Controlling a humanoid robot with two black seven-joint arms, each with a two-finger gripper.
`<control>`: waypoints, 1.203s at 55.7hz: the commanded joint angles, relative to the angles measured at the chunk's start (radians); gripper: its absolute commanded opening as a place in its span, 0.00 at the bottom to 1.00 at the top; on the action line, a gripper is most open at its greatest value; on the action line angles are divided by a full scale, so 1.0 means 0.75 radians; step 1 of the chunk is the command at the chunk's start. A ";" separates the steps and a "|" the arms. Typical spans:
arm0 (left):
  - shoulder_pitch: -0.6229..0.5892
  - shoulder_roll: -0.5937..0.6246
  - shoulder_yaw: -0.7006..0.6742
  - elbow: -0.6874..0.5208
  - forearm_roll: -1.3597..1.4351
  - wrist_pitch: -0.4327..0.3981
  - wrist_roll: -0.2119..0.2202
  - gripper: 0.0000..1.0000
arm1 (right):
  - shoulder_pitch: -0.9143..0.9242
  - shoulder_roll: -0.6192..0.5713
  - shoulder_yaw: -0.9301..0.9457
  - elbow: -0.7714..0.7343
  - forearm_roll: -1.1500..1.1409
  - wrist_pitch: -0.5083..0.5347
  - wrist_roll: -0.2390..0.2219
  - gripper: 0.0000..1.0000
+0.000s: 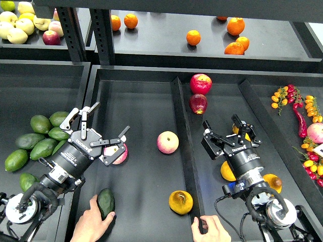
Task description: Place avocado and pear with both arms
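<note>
A person's hand (92, 222) touched the dark avocado (106, 202), blotched pear (181, 202) lay beside, left gripper (103, 125) spread wide, right gripper (222, 123) spread wide, both empty.

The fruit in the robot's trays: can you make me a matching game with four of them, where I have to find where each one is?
Things:
1. dark avocado
2. blotchy pear
3. pink-and-yellow apple
4. oranges

Places:
A. up on the back shelf
B. alone in the middle of the centre tray
C. front of the centre tray, a person's hand touching it
D. front right corner of the centre tray, by the divider

Pairs: 1-C, 2-D, 3-B, 4-A
</note>
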 commanded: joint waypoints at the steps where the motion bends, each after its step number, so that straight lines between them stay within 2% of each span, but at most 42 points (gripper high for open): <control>1: 0.000 0.000 0.004 0.000 -0.002 0.000 -0.002 1.00 | -0.002 0.000 0.001 0.000 0.000 0.000 0.000 1.00; 57: 0.000 0.000 -0.002 0.000 0.004 0.000 -0.004 1.00 | -0.016 0.000 -0.009 0.000 0.000 0.004 -0.002 1.00; 67: -0.004 0.000 0.002 0.002 0.006 0.000 -0.018 1.00 | -0.016 0.000 -0.009 0.000 0.000 0.008 -0.002 1.00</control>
